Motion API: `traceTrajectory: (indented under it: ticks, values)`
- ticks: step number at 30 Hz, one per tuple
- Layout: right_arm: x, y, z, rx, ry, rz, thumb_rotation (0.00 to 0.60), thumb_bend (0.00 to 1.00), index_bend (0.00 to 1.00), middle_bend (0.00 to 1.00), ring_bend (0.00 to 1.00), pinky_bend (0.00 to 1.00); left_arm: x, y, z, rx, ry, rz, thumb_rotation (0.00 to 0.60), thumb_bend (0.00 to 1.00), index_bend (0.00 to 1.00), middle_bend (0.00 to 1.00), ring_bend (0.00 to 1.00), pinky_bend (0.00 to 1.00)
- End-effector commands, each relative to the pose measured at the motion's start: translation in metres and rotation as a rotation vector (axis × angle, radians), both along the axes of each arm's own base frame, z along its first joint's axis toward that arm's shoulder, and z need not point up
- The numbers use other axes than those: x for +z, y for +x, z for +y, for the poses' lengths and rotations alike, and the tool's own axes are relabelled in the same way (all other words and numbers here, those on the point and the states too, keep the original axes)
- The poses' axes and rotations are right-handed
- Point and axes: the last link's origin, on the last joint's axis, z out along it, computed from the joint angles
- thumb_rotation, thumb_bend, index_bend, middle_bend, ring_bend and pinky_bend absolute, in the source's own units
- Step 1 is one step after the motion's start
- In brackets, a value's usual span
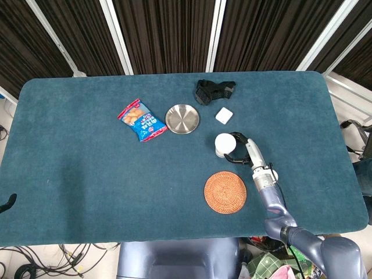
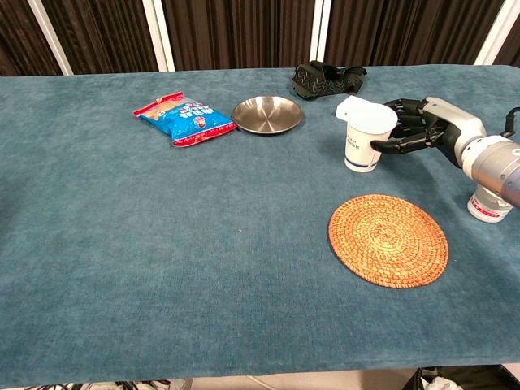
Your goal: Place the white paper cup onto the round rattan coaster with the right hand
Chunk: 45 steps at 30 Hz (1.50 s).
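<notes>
White paper cup (image 2: 363, 142) stands upright in the curl of the right hand (image 2: 414, 130)
Fingers wrap around its side, though a firm grip I cannot confirm; the plain white cup has small print, and the rattan coaster (image 2: 388, 239) lies near, below the hand toward the robot

The left hand (image 1: 7, 203) shows only a dark sliver (head view's left edge).

Cup (image 2: 363, 140) behind coaster (image 2: 388, 239), apparently apart
</notes>
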Motion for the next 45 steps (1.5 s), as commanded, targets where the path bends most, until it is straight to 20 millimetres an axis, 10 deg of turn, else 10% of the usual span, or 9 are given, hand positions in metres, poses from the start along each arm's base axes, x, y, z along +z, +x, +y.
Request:
traceTrajectory:
  ticks: [1, 45]
  values:
    - [-0.0001, -0.0003, 0.0002, -0.001, 0.000, 0.000, 0.600, 0.18, 0.29, 0.30, 0.30, 0.11, 0.0000, 0.0001, 0.0000, 0.000, 0.000, 0.000, 0.600, 0.24, 0.01, 0.04, 0.00, 0.00]
    - [-0.0025, 0.0050, -0.0038, 0.009, 0.046, -0.004, 0.600, 0.12, 0.16, 0.20, 0.19, 0.11, 0.0004, -0.0004, -0.0002, 0.012, 0.007, -0.002, 0.600, 0.24, 0.00, 0.04, 0.00, 0.00]
